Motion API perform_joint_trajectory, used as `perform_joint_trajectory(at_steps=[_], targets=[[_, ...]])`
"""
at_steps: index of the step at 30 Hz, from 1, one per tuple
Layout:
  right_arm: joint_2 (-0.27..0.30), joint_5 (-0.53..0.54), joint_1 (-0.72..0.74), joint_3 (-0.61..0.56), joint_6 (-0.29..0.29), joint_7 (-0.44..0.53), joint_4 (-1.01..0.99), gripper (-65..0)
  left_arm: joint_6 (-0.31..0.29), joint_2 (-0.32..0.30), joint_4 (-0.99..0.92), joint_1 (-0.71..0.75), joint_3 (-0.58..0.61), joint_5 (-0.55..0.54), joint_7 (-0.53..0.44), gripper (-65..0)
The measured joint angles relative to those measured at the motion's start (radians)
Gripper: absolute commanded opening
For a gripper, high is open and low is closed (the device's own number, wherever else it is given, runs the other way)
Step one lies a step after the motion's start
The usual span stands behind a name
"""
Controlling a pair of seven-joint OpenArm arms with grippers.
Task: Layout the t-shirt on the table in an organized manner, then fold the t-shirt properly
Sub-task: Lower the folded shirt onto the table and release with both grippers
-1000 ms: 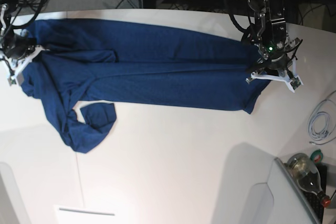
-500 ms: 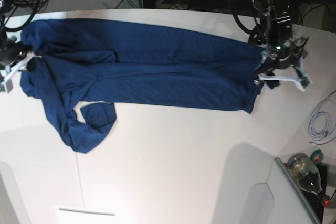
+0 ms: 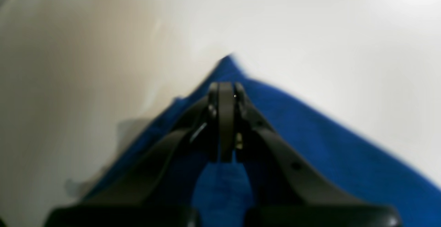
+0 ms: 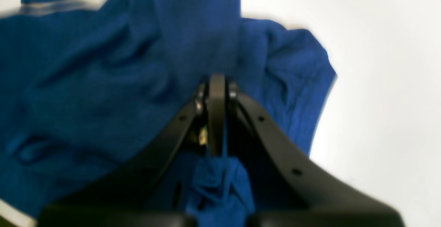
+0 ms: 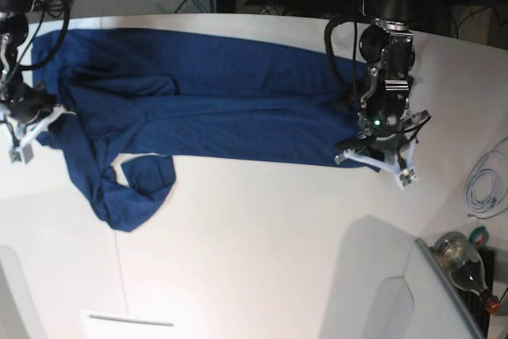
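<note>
The dark blue t-shirt lies stretched left to right across the far half of the white table, with a loose sleeve hanging down at the lower left. My left gripper is at the shirt's right end. In the left wrist view, the left gripper is shut, and a peak of the t-shirt rises at its tips. My right gripper is at the shirt's left edge. The right wrist view shows the right gripper shut above the t-shirt, holding no cloth.
A white cable lies at the table's right edge. A bottle and a grey box stand at the lower right. A thin seam line and a white sheet are at the bottom left. Cables and stands crowd behind the far edge.
Both grippers opened briefly and shut again. The left gripper moved down and inward, but the shirt's right end stayed where it was. The right gripper shifted lower along the left edge.
</note>
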Motion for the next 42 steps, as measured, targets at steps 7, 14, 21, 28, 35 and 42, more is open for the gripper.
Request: perform_joint_trajectory(at_steps=[7,14,21,28,35,42], targets=[[0.046,0.010,0.042,0.003,0.003,0.097,-0.207,-64.4,0.082,-0.047,-0.122,0.049,0.003,0.003,-0.129,-65.0],[0.046,0.017,0.023,0.000,0.003,0.113,-0.197,-64.7,0.080,-0.048,-0.165,0.079,-0.011,-0.001,-0.188,-65.0],[0.036,-0.010,-0.037,-0.005,-0.003,0.064,0.032,-64.2,0.085,-0.045,0.053,0.164,-0.139,-0.013,-0.172,-65.0],[0.038,-0.003,0.116,-0.020,-0.002,0.071,0.071,-58.1,0.090,-0.039,0.194,0.159,-0.060,0.008,-0.194,-65.0],[0.056,-0.004,0.444,-0.269,-0.001,0.143,-0.412,-32.7,0.075,-0.023,-0.066,0.031,0.089,-0.006,-0.196,-65.0],[0.060,-0.007,0.556,-0.420,-0.005,0.389,-0.718,-32.9,0.081,-0.055,-0.138,0.056,0.019,-0.005,-0.192,-65.0]])
